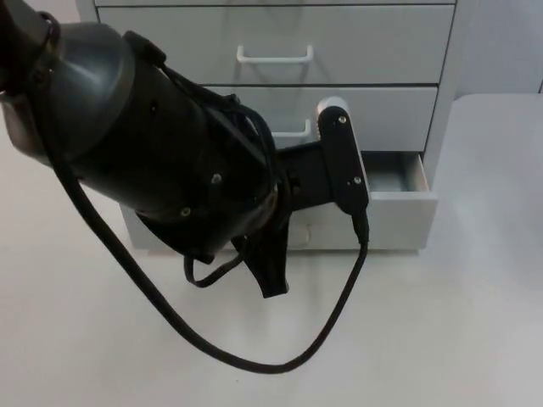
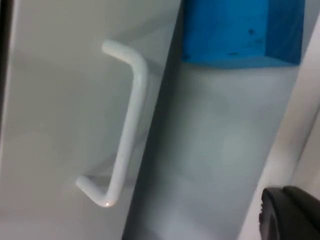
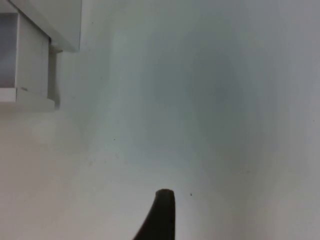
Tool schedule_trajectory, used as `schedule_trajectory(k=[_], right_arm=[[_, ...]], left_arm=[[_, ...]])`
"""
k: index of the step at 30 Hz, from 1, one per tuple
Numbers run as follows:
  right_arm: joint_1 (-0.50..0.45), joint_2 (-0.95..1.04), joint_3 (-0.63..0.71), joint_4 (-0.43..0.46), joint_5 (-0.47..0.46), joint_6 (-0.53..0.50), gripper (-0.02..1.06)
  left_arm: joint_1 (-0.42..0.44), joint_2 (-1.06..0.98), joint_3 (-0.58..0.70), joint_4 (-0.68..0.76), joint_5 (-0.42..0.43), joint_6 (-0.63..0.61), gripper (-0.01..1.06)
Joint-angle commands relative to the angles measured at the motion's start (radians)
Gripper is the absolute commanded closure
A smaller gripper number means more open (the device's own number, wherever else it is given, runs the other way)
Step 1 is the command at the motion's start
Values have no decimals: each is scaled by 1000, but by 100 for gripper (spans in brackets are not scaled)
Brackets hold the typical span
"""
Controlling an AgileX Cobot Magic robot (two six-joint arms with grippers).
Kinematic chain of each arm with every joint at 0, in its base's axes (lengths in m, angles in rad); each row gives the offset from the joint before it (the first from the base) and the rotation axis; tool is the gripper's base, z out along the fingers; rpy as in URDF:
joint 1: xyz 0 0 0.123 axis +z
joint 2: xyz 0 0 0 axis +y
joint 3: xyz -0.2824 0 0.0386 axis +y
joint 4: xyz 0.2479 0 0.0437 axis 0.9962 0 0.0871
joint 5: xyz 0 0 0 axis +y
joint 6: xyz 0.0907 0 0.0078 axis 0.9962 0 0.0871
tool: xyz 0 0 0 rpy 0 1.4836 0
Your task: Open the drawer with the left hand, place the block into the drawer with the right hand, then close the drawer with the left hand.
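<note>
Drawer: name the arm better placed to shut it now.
Left. Its pincer hangs right at the front of the open drawer, with the blue block already inside. The right pincer is over bare table.

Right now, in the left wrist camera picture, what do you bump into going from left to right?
White drawer handle → blue block inside the open drawer → black fingertip of the left gripper.

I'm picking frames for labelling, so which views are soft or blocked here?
Top view: the left arm blocks much of the open drawer. Left wrist view: the blue block and the handle look soft, with a faint handle shadow. Right wrist view: the table is featureless and evenly lit.
</note>
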Motion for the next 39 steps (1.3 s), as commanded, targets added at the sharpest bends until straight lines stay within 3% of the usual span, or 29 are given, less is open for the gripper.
schedule_trajectory(k=[1, 8, 13, 17, 23, 31, 39], right_arm=[[-3, -12, 3, -1, -15, -8, 27], [-3, -12, 3, -1, -33, -8, 27], [-3, -12, 3, -1, -34, -8, 27], [-3, -12, 3, -1, -37, -8, 27], [-3, -12, 3, -1, -37, -8, 27], [-3, -12, 3, -1, -45, -8, 27], [-3, -12, 3, -3, -48, -8, 27]], left_arm=[[-2, -20, -2, -30, -10, 17, 105], [1, -56, -2, -51, -96, 26, 105], [1, 0, -2, -10, -92, 21, 105], [12, 50, -4, 49, -50, -53, 105], [86, 107, -33, 49, -21, -108, 105], [174, 117, -113, 49, -46, -113, 105], [192, 153, -197, 49, -59, -117, 105]])
